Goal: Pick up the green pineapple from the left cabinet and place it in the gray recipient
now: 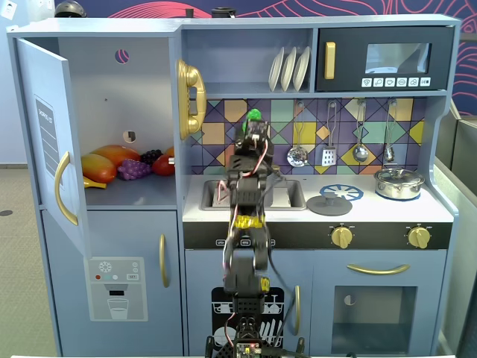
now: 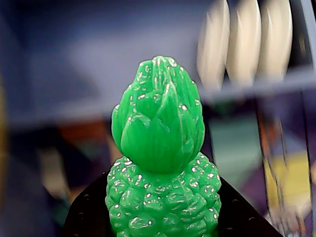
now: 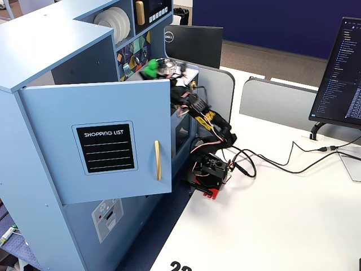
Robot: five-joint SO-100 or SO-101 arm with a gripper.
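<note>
The green pineapple [image 1: 253,115] is held up in the air by my gripper [image 1: 253,128], in front of the tiled back wall above the sink [image 1: 287,195]. The wrist view shows the green pineapple [image 2: 160,163] filling the middle, leafy top up. The black jaws of the gripper [image 2: 163,219] are shut on its bumpy body from both sides. In the side fixed view the green pineapple [image 3: 151,66] shows just past the door edge. The left cabinet [image 1: 112,97] stands open, its door [image 1: 46,134] swung out to the left. The gray recipient is hidden; my arm covers the sink's middle.
Yellow, orange and red toy fruits [image 1: 108,160] and purple grapes [image 1: 134,169] lie on the cabinet shelf. A flat gray lid [image 1: 329,203] and a shiny lidded pot [image 1: 399,183] sit on the counter. Utensils [image 1: 328,134] hang on the wall; white plates [image 1: 289,68] stand above.
</note>
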